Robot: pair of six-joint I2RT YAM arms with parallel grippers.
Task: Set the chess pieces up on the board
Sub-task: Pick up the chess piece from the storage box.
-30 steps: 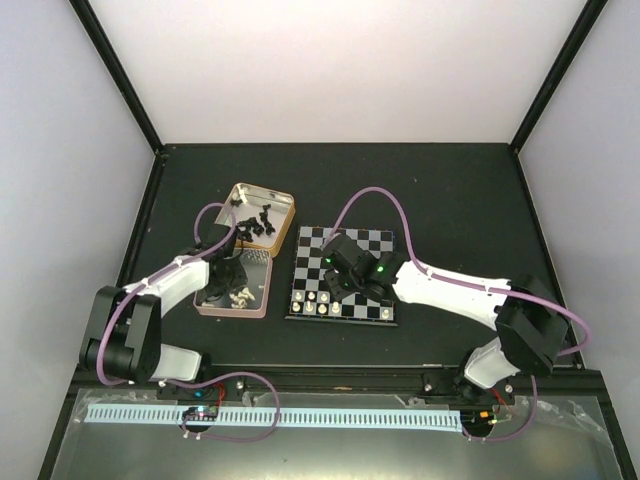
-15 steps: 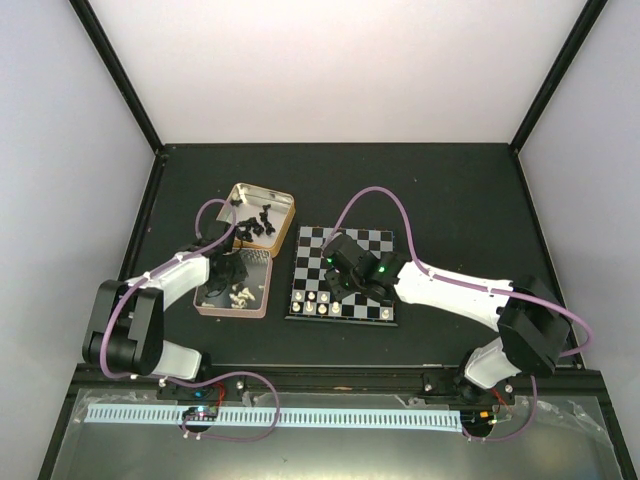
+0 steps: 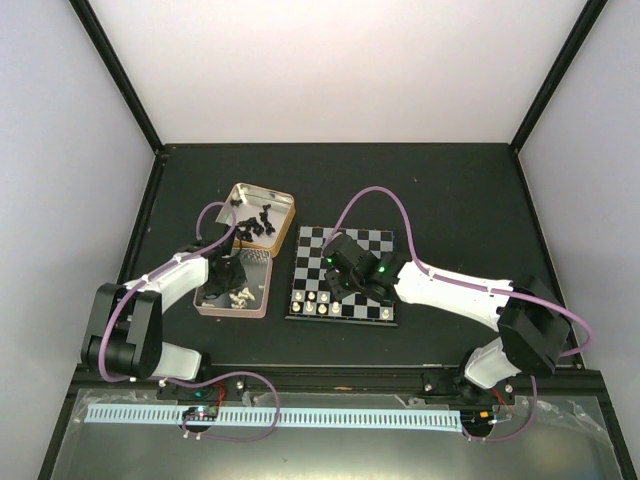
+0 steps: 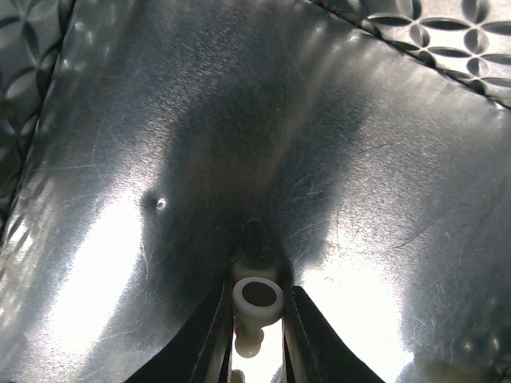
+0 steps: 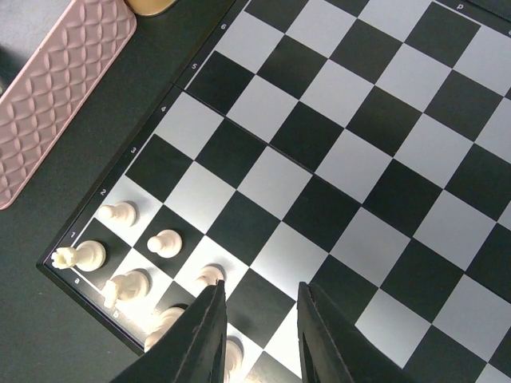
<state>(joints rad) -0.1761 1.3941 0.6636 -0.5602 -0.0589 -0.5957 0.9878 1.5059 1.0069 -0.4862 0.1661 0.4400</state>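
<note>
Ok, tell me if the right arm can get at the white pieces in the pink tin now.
Probably not: the left gripper is down inside the pink tin, closed on a white piece, crowding it. The right gripper hangs over the chessboard.

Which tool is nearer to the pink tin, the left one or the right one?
Left. The left tool is inside the pink tin, closed around a white chess piece; the right tool is over the chessboard.
</note>
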